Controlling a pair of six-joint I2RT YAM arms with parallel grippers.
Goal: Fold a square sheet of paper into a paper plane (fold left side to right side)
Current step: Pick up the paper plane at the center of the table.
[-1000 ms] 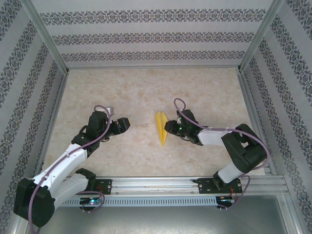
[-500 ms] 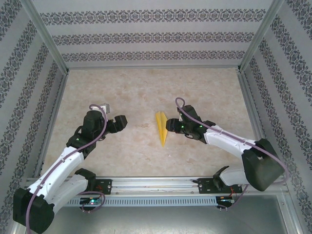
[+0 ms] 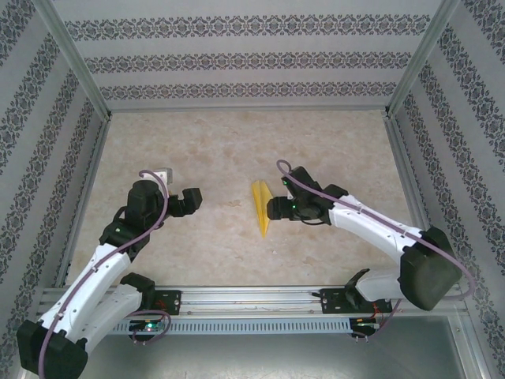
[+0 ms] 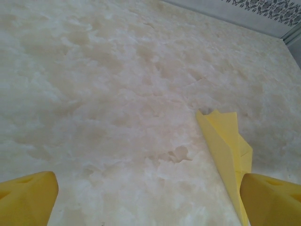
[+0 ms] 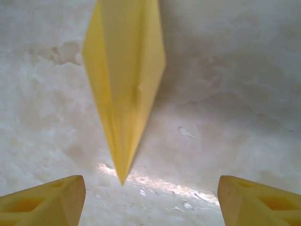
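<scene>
beige marbled table (image 3: 237,142), patterned walls (image 3: 237,59)

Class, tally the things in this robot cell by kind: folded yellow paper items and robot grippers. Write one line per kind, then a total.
Yellow paper plane: 1
Robot grippers: 2 (left gripper, right gripper, both open)
Total: 3

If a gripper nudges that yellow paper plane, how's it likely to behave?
The paper plane looks thin and light, so it would probably slide on the smooth table. Its folded sides stand up, so catching its edge may not be hard. Its folds likely bend if squeezed.
</scene>
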